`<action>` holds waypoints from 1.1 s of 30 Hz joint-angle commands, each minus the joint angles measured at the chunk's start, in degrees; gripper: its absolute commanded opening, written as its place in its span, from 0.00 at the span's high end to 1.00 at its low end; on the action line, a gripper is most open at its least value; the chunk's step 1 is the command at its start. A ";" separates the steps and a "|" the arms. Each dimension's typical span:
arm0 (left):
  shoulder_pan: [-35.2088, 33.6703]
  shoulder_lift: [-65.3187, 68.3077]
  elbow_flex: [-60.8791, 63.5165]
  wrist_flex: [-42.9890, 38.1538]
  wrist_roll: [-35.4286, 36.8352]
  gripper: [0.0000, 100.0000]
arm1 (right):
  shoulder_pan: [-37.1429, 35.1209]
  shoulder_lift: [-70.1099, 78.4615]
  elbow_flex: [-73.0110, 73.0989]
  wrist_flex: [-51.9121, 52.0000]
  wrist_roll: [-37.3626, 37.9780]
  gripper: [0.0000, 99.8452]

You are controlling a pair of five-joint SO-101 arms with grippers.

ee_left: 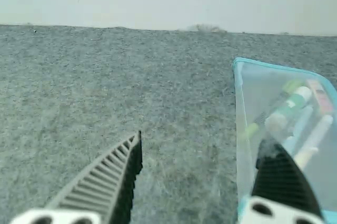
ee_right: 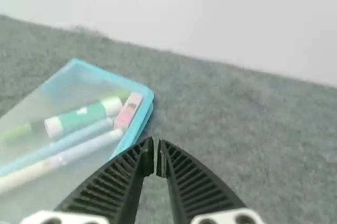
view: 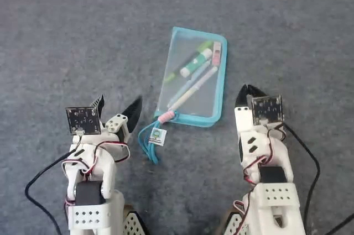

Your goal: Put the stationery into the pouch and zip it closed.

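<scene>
Pouch [view: 221, 88], clear with teal rim: lies flat on grey carpet [view: 66, 47], ahead of and between the two arms, with pens [view: 191, 85], green marker [view: 197, 63] and pink eraser [view: 217, 52] inside. High view supplies pink zip pull [view: 166, 116] and teal cord [view: 149, 141] at the near corner. Left gripper [ee_left: 202, 145]: jaws wide, empty, by the pouch's edge. Right gripper [ee_right: 156, 150]: jaws nearly together, empty; its wrist view places the eraser just beside the marker.
</scene>
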 commanded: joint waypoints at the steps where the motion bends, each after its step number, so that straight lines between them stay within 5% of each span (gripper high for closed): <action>1: -0.18 -1.14 -0.48 0.26 0.44 0.67 | 0.22 -4.62 0.53 -3.12 -0.53 0.99; 15: -0.26 -1.14 -0.48 0.26 0.44 0.67 | 1.01 -13.76 3.08 -3.03 -0.26 0.99; 22: -0.44 -1.05 -0.48 1.05 0.44 0.67 | 11.12 -18.68 3.69 7.52 -0.26 0.99; 31: -0.44 -1.32 -0.57 32.62 0.26 0.67 | 17.19 -22.29 3.69 35.03 -0.26 0.99; 33: -0.35 -1.23 -0.57 30.42 0.53 0.67 | 17.19 -22.29 3.69 41.10 -0.26 0.99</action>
